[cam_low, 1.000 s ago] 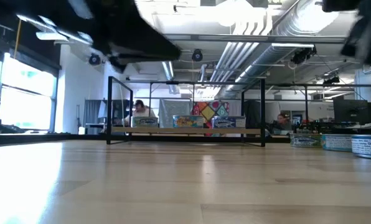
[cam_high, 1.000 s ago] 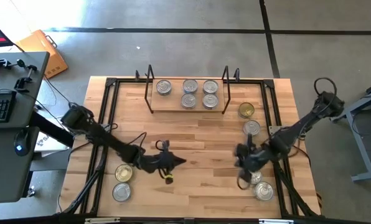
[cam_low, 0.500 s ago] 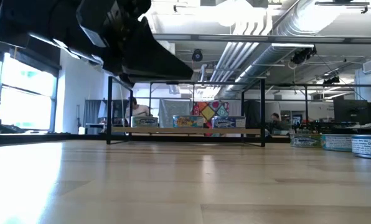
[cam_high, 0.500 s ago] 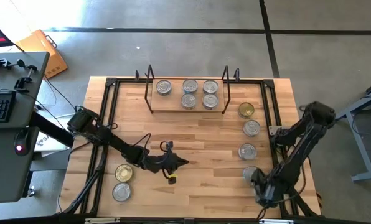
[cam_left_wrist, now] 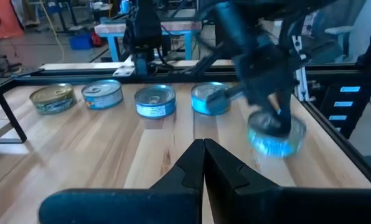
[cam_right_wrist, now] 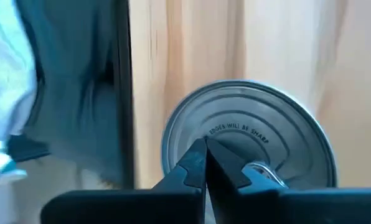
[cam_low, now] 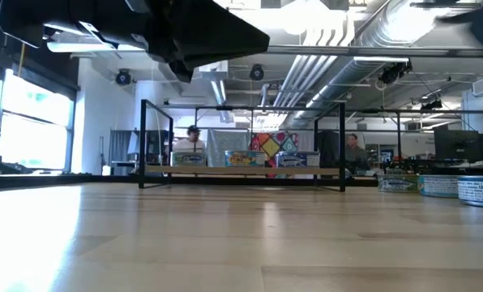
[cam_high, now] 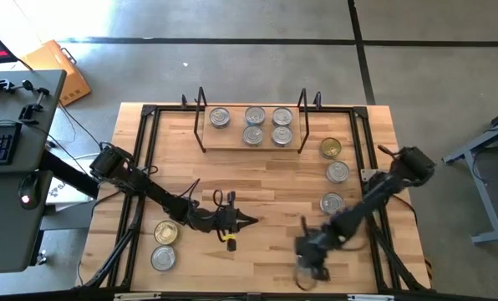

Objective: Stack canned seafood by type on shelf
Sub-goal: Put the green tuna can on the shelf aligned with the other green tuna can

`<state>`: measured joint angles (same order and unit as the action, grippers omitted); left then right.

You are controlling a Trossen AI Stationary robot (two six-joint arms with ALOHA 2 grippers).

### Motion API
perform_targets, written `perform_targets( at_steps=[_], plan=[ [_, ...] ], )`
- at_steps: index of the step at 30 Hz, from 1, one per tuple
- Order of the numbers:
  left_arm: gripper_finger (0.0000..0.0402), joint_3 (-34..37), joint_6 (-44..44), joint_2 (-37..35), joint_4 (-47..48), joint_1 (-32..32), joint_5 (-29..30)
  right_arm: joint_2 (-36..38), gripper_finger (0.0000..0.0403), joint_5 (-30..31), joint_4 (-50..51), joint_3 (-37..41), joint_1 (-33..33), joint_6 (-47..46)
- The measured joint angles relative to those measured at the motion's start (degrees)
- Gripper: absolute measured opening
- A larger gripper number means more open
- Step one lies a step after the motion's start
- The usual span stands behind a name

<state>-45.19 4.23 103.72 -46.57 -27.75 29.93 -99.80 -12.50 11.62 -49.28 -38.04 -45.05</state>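
1. The right claw (cam_right_wrist: 204, 163) is pinched shut, empty, directly over a silver-topped tin (cam_right_wrist: 248, 134) lying flat on the tabletop (cam_high: 266, 180).
2. The left claw (cam_high: 242, 221), also shut, hovers farther off.
3. The shelf (cam_high: 251, 146) lies well beyond both.

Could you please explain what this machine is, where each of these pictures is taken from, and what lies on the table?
These are two dark jointed robot arms working at a light wooden table.

One camera looks straight down, one sits at table-top height, and one rides on each wrist.

From above, the low wooden shelf in a black wire frame holds five short round silver-topped metal tins. More tins lie near the table's right edge, one of them gold-topped, and two near the left front corner.

The left gripper hovers mid-table, fingers shut, holding nothing. The right gripper is at the front edge, fingers shut, just above a silver tin without gripping it.
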Motion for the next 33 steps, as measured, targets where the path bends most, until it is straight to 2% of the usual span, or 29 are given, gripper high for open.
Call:
perform_targets(
  at_steps=[5,10,11,14,16,20,22,25,27,30,33],
  plan=[
    [0.0000,-0.18,0.00,0.00,0.37,-0.40,-0.44,-0.68,0.0000,3.37,-5.16,-0.29,10.31,23.76],
    [0.0000,-0.18,0.02,0.00,0.39,-0.86,-0.46,-1.01,0.0000,6.50,-6.13,-3.34,17.90,39.54],
    [0.0000,-0.18,0.02,0.00,0.42,-0.89,-0.46,-1.08,0.0000,8.44,-6.08,-4.21,18.62,42.33],
    [0.0000,-0.20,0.03,0.00,0.42,-0.98,-0.44,-1.37,0.0000,19.58,-12.07,-7.73,19.20,46.89],
    [0.0000,-0.18,0.39,0.00,0.42,-0.98,-0.22,-0.59,0.0000,26.35,-12.95,-10.85,18.90,47.28],
    [0.0000,-0.20,1.04,-0.02,2.84,-0.94,0.83,0.04,0.0000,35.99,-1.80,-14.85,15.65,45.96],
    [0.0001,-0.20,0.99,-0.02,6.57,-0.35,1.37,0.62,0.0000,38.01,3.75,-15.34,13.45,42.21],
    [0.0015,-0.88,-0.01,-0.02,13.38,1.36,1.11,1.06,0.0000,37.91,8.82,-13.32,9.95,34.59],
    [0.0035,-2.38,-1.65,-0.02,20.69,2.91,-1.51,0.66,0.0000,37.57,6.76,-9.42,7.82,27.72],
    [0.0075,-5.45,-3.90,-0.02,31.54,5.60,-4.79,0.68,0.0000,37.53,-2.13,-3.55,4.77,19.37],
    [0.0112,-7.12,-8.81,-0.02,37.42,8.09,-9.41,0.72,0.0000,37.41,-9.46,1.43,2.89,18.05]
  ],
)
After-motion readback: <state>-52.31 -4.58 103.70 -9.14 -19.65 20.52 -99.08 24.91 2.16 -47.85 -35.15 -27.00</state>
